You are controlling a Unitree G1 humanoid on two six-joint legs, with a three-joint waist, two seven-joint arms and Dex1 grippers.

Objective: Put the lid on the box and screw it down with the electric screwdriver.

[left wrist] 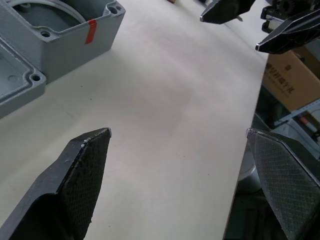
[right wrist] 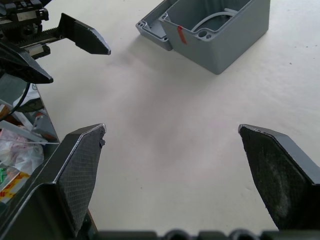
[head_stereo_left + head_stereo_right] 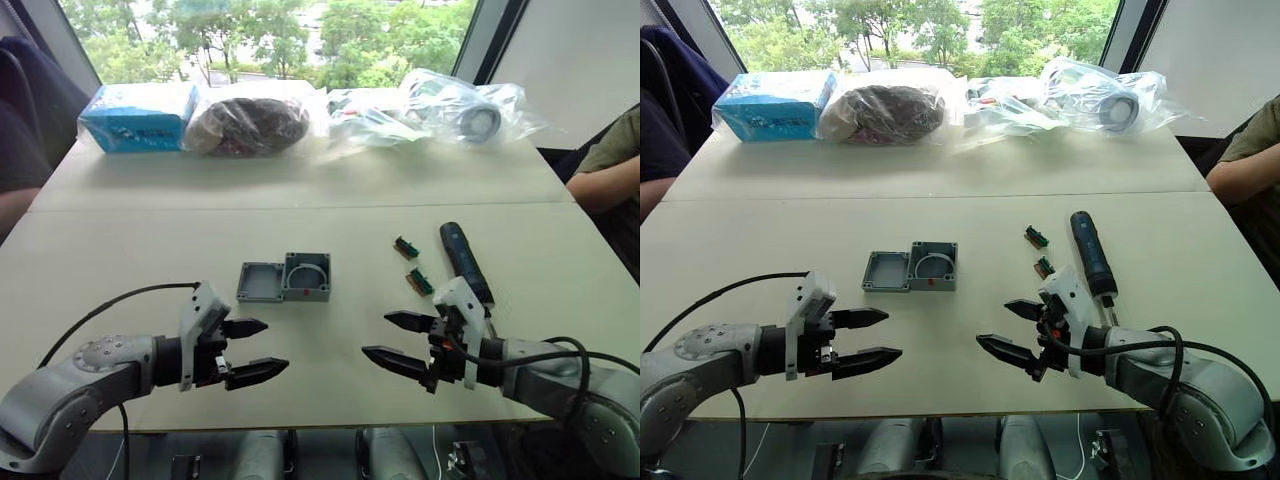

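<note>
Claws first, since they sit nearest: the left claw [image 3: 250, 350] and the right claw [image 3: 400, 340] both hover low over the near edge of the tabletop [image 3: 120, 250], tips aimed at each other across a bare patch, and both are spread wide with nothing between the fingers. So honestly nothing has started yet, I'd call this the very first step, the reach for the lid. Just beyond the left claw and a bit toward the right one sits the lid [image 3: 260, 282], lying with its hollow side up, and touching it on the side facing the right claw is the box [image 3: 307, 276], open, with the pale curved part visible inside and a small red mark on its near wall. Beyond the right claw, on its outer side, lies the electric screwdriver [image 3: 466, 263], flat on the tabletop with one end hidden behind the claw's white housing. Two little green-and-brown connector pieces [image 3: 413, 265] lie just beside it, between screwdriver and box. Next move, my guess: the left claw goes forward to pinch the lid by its thin rim, flips it over and drops it square on the box so the corner holes line up, while the right goes for the screwdriver. Way at the far end are a blue carton [image 3: 138, 117] and some clear plastic bags [image 3: 400, 110].
</note>
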